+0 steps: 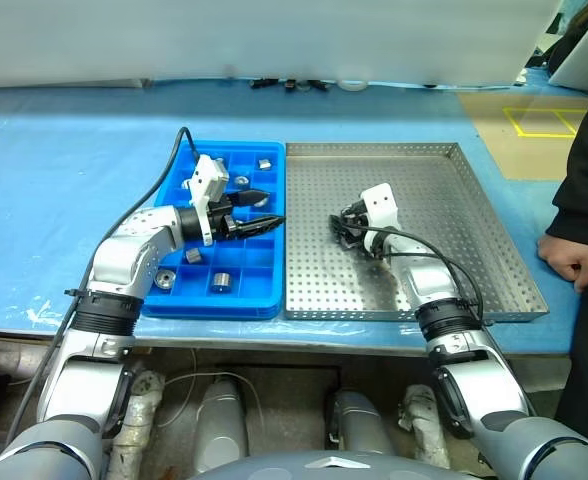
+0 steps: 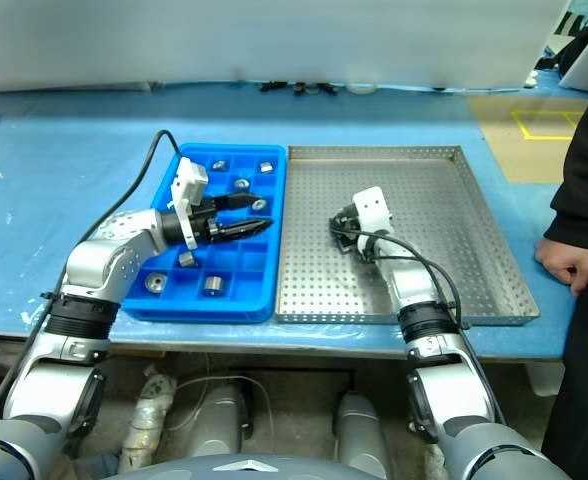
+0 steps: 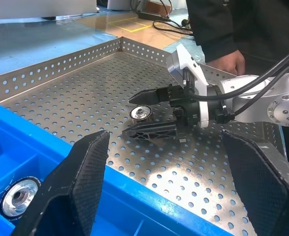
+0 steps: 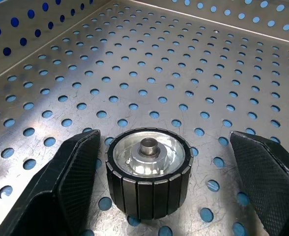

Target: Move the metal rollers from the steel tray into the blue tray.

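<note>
On the steel tray [image 4: 223, 59], one roller [image 4: 148, 178] sits between the right gripper's [image 4: 164, 182] wide-open fingers [image 4: 75, 172], ungripped.

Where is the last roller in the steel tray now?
The roller lies on the steel tray floor, left of its centre, between the open jaws of the right gripper.

Silver arms are carrying black cables; white wrist housings are showing. Black textured fingers [image 3: 80, 182] are tapering to points.
</note>
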### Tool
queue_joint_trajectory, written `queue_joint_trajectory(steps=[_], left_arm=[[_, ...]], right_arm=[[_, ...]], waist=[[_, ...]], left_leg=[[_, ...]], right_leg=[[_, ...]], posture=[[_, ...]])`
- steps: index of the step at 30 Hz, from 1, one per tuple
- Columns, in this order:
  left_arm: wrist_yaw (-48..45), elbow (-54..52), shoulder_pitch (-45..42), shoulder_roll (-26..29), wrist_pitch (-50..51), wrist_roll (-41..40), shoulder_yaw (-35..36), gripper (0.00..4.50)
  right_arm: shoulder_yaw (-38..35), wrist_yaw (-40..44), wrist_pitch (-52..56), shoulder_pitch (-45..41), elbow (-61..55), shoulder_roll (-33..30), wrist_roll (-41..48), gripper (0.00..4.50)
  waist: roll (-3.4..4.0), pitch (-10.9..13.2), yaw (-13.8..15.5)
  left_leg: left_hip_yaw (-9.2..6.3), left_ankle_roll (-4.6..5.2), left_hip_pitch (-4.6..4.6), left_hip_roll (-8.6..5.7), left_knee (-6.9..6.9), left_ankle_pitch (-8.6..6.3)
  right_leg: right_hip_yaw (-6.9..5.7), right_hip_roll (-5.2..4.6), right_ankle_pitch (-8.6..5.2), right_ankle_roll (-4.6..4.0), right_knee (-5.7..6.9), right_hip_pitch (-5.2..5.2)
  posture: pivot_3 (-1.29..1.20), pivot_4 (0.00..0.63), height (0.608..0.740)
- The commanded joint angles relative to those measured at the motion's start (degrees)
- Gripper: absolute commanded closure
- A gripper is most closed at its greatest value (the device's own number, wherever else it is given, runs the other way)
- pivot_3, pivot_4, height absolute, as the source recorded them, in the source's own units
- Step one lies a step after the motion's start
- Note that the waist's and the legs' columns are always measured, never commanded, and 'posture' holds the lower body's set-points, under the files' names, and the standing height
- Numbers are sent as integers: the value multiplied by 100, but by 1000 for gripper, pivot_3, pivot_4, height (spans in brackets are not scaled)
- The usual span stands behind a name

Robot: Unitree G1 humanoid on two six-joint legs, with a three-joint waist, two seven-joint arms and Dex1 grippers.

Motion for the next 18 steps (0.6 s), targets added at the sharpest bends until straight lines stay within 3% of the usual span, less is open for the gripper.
queue_joint_trajectory(steps=[1, 5, 8, 11, 18], left_arm=[[-25, -179, -25, 81, -3, -27, 114, 670], [-30, -208, -15, 102, 29, -32, 105, 670], [-49, -217, 4, 121, 36, -43, 112, 670], [-84, -199, 22, 164, 53, -73, 148, 670], [264, -248, 62, 228, 309, -288, 551, 670]], right_arm=[[-104, 48, -126, -14, -30, 18, 99, 60], [-125, 172, -105, 89, -189, 58, 210, 958], [-129, 284, 35, 133, -321, 92, 293, 2000], [-106, 388, 83, 165, -493, 90, 334, 2747], [61, 784, 474, 87, -1322, 150, 552, 2795]], waist=[[0, 0, 0], [0, 0, 0], [0, 0, 0], [0, 0, -1], [0, 0, -2]], left_leg=[[0, 0, 0, 0, 0, 0], [0, 1, 0, 0, 0, -1], [0, 14, -1, 0, 0, -8], [0, 19, 0, 0, 0, -11], [1, 18, 1, 1, -2, -11]], right_leg=[[0, 0, 0, 0, 0, 0], [0, 0, 0, 0, 0, 0], [0, 0, 0, 0, -1, 0], [0, 0, 0, 0, -1, 0], [-1, 1, 0, 0, -2, 0]], posture=[[-105, 150, 740], [-107, 150, 740], [-107, 150, 740], [-105, 150, 740], [-62, 150, 740]])
